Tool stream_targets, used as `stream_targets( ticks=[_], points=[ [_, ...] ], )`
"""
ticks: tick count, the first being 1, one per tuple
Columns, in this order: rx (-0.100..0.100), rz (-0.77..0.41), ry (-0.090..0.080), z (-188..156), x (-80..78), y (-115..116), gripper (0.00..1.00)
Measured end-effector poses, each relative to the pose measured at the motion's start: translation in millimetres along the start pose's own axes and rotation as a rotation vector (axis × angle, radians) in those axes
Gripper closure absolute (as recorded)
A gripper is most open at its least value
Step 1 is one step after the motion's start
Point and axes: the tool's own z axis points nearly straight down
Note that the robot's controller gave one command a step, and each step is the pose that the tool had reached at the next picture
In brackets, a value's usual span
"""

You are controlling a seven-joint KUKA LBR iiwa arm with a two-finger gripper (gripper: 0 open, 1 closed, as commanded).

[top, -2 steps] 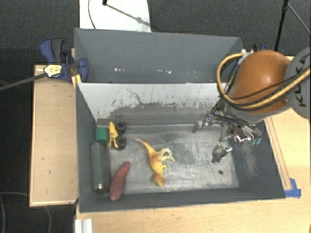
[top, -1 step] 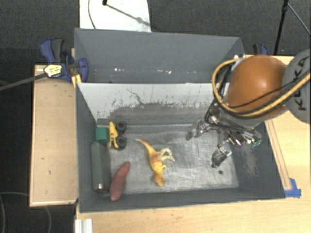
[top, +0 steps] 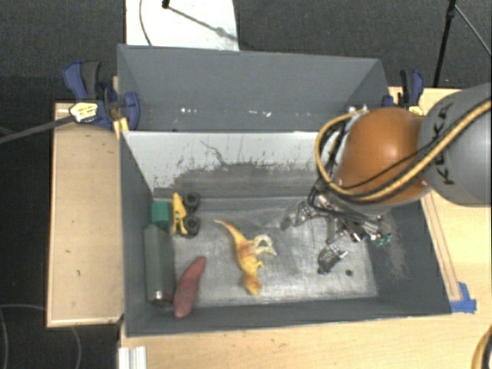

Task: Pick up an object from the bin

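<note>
My gripper [top: 311, 241] hangs low over the right part of the bin floor, under the orange wrist cover. Its two metal fingers stand spread apart, open, with only bare floor between them. A yellow toy dinosaur [top: 247, 256] lies on its side in the middle of the bin, a short way left of the fingers and not touching them.
Along the left wall lie a dark green cylinder with a green cap [top: 157, 261], a maroon oblong thing [top: 188, 285] beside it, and a small yellow toy vehicle with black wheels [top: 184, 214]. The arm and its cables cover the bin's right back corner.
</note>
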Motion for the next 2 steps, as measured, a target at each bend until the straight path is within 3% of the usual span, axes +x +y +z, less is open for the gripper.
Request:
stream_targets(
  ticks=[1,2],
  points=[
    [-0.004,-0.142,0.004,68.6,-31.1,27.5,1.0],
    [-0.005,-0.143,0.006,70.2,-30.1,27.7,0.0]
  ],
)
